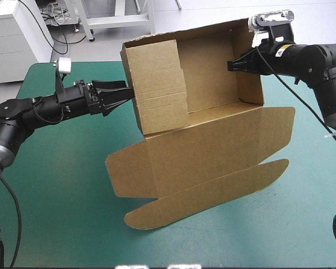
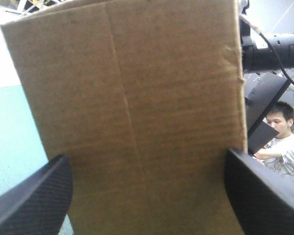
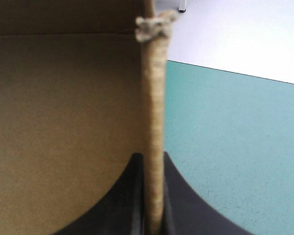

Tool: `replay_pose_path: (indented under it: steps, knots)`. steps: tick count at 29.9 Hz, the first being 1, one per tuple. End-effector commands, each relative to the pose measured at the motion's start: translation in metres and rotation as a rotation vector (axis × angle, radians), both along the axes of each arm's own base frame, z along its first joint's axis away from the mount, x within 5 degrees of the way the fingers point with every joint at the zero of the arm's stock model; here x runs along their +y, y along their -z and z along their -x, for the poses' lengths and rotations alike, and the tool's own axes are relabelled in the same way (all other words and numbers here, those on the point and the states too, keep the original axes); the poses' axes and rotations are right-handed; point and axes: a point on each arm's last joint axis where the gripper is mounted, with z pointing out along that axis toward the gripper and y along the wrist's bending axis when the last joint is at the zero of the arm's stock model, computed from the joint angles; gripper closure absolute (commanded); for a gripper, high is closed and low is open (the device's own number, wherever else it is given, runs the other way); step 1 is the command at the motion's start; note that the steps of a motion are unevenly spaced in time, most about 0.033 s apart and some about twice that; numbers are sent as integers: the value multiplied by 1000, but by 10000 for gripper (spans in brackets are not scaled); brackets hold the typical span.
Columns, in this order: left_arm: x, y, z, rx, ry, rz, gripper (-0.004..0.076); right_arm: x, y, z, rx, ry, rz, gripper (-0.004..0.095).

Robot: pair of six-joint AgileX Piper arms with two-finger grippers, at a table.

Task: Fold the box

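**Box up on edge between the arms**

High view: the brown box is tilting at frame centre over the teal-green tabletop, with its lid spreading toward the lower centre.
Left wrist view: the left gripper is gaping wide, facing a box wall.
Right wrist view: the right gripper is pinching a wall's edge.

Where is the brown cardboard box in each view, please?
High view: the brown cardboard box fills the middle.
Left wrist view: its outer wall fills the space ahead of the open left gripper.
Right wrist view: the right gripper pinches its wall edge.
Shared landmark: the teal-green cover.
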Motion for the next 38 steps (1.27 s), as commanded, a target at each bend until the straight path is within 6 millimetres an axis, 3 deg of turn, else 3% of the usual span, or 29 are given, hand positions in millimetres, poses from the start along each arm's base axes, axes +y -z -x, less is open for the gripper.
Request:
replay_pose_path:
  steps: [1,14,20,28,38]
  knots:
    - [-4,-27,17,-91,73,102,121,-1,-29,14,-136,19,-76,928]
    - [-4,-27,17,-104,69,98,121,-2,-33,12,-172,43,-96,927]
    - [-6,-26,9,-76,-17,96,121,-1,-31,9,-172,52,-110,925]
    - [-40,-45,4,-77,-160,-157,121,12,-20,-3,-154,65,-76,925]
    - [-56,-63,0,-5,-435,-438,121,38,-17,-9,-210,74,-92,925]
